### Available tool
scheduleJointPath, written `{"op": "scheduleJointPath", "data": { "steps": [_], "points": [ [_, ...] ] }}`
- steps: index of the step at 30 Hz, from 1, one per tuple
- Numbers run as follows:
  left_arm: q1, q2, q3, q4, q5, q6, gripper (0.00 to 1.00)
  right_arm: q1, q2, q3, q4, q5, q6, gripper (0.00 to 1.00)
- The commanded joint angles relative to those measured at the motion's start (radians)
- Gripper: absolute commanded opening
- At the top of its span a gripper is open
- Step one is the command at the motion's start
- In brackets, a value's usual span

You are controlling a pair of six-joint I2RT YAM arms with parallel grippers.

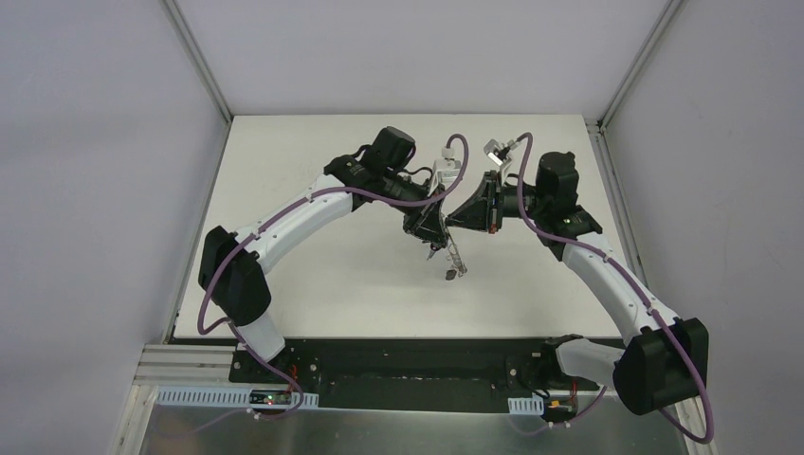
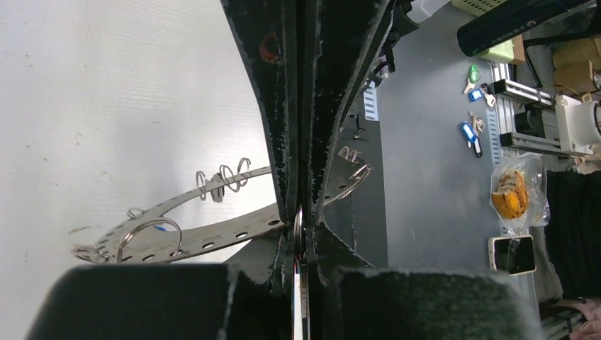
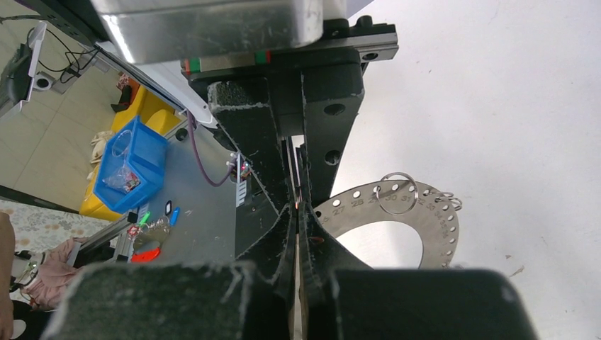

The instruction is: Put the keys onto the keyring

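The keyring [image 2: 212,241] is held near the middle of the surface [image 1: 313,275], where your arms meet tip to tip. Your left gripper [image 2: 299,227] has its jaws clamped across the flat band. Your right gripper [image 3: 298,209] has its jaws pressed together at the ring's rim, and what they pinch is hidden.

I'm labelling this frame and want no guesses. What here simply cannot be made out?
Top view: the keys are too small; colours unreadable.
Left wrist: shut jaws hide what the left gripper pinches.
Right wrist: the right gripper covers part of the keyring; its hold is unclear.
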Motion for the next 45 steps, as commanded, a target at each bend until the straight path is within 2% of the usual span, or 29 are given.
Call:
{"op": "scheduleJointPath", "data": {
  "steps": [1, 9, 22, 31, 32, 37, 42, 45],
  "points": [
    [0.007, -0.035, 0.015, 0.003, 0.002, 0.041, 0.0, 0.013, -0.037, 0.019, -0.048, -0.001, -0.08, 0.0],
    [0.042, -0.079, 0.026, -0.028, 0.016, 0.063, 0.0, 0.014, -0.038, 0.024, -0.1, 0.006, -0.147, 0.0],
    [0.064, -0.064, 0.092, -0.095, 0.008, 0.082, 0.0, 0.013, -0.048, 0.03, -0.152, 0.01, -0.212, 0.0],
    [0.076, -0.041, 0.167, -0.21, -0.063, 0.08, 0.0, 0.013, -0.058, 0.043, -0.298, 0.064, -0.35, 0.0],
    [0.077, -0.027, 0.186, -0.228, -0.083, 0.066, 0.0, 0.012, -0.059, 0.042, -0.309, 0.076, -0.363, 0.02],
    [0.076, 0.074, 0.294, -0.248, -0.126, -0.022, 0.0, -0.006, -0.073, 0.024, -0.318, 0.169, -0.362, 0.24],
    [0.076, 0.148, 0.323, -0.085, -0.147, -0.183, 0.0, -0.054, -0.098, 0.037, -0.37, 0.247, -0.358, 0.49],
    [0.076, 0.208, 0.373, -0.011, -0.12, -0.279, 0.0, -0.074, -0.116, 0.049, -0.408, 0.263, -0.364, 0.56]
  ]
}}
